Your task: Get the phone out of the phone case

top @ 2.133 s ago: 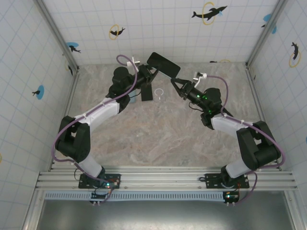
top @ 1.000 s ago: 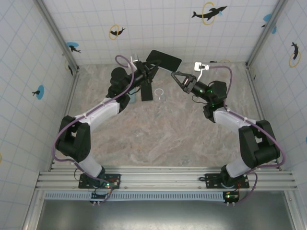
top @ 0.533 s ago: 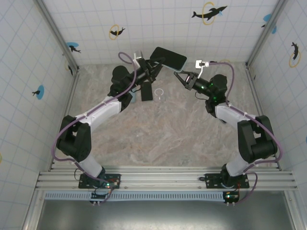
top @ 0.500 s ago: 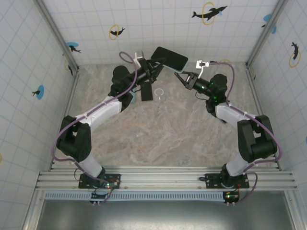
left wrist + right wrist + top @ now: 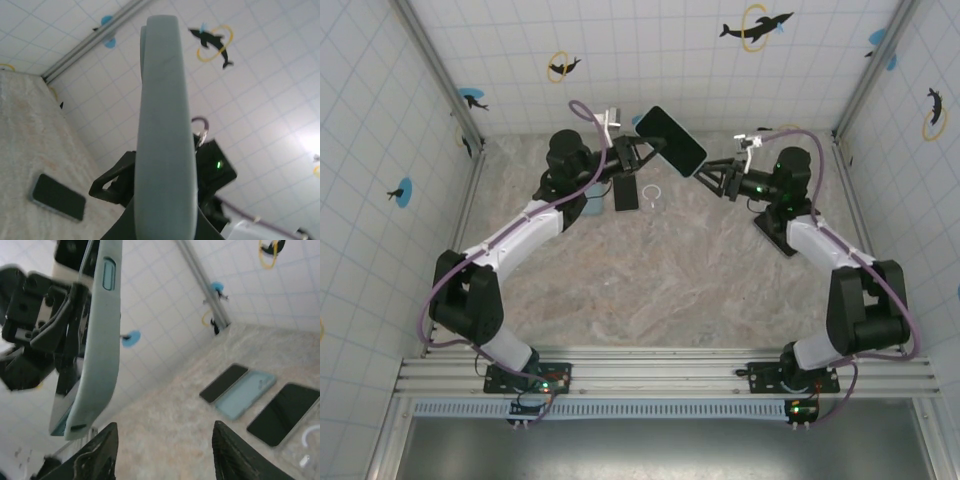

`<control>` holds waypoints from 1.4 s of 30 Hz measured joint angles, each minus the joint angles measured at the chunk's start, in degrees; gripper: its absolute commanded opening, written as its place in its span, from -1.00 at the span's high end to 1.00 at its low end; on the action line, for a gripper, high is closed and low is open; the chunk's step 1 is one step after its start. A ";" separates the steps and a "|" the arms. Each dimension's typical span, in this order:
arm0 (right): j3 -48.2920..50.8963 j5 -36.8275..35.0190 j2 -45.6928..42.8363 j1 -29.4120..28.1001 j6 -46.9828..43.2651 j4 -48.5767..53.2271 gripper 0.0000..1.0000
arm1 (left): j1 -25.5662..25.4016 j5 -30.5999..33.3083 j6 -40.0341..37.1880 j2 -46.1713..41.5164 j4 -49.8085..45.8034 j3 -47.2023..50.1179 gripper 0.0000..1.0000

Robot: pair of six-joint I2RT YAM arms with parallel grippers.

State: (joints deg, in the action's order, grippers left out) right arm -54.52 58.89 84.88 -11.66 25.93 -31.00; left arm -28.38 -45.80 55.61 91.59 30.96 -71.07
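Far edge of the table (image 5: 650,300), left of the middle. A bare dark phone (image 5: 223,382) and an empty teal case (image 5: 246,395) lie flat side by side. A second dark phone (image 5: 625,193) lies just right of them, and a small white ring (image 5: 651,193) just right of that. All lie loose on the marbled surface.

My left gripper (image 5: 640,152) is raised above those things and clamped shut on the phone case (image 5: 100,350), gripping it by its left end. The case is pale blue-grey and held clear of the table, above the middle of the far edge, tilted. In the overhead view its long side runs down to the right. The phone (image 5: 670,137) sits in the case, its dark glass facing up with the pale rim showing around it. My left wrist camera looks along the case edge-on. A side button shows on the case wall in the right wrist view.

My right gripper (image 5: 706,177) is also raised, its tips just off the right-hand end of the case. Its fingers (image 5: 95,460) stand apart with nothing between them. I cannot tell whether a tip touches the case.
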 measured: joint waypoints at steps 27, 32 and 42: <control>-8.17 -3.43 -5.68 -8.00 -69.70 54.95 0.44 | 0.00 -12.74 -60.17 -8.46 -42.34 -0.33 1.00; -8.17 -5.11 -5.73 -10.16 -71.89 55.30 0.52 | 0.11 -12.85 -62.97 -8.46 -45.66 -0.33 1.00; -8.17 -7.06 -5.73 -12.39 -75.47 57.42 0.44 | 0.33 -13.60 -64.67 -9.22 -48.50 -0.33 1.00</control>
State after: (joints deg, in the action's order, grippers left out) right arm -62.70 51.83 79.15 -24.05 -49.54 26.41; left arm -28.05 -59.40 -9.06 82.37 -17.54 -71.40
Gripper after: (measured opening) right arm 0.269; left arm 0.123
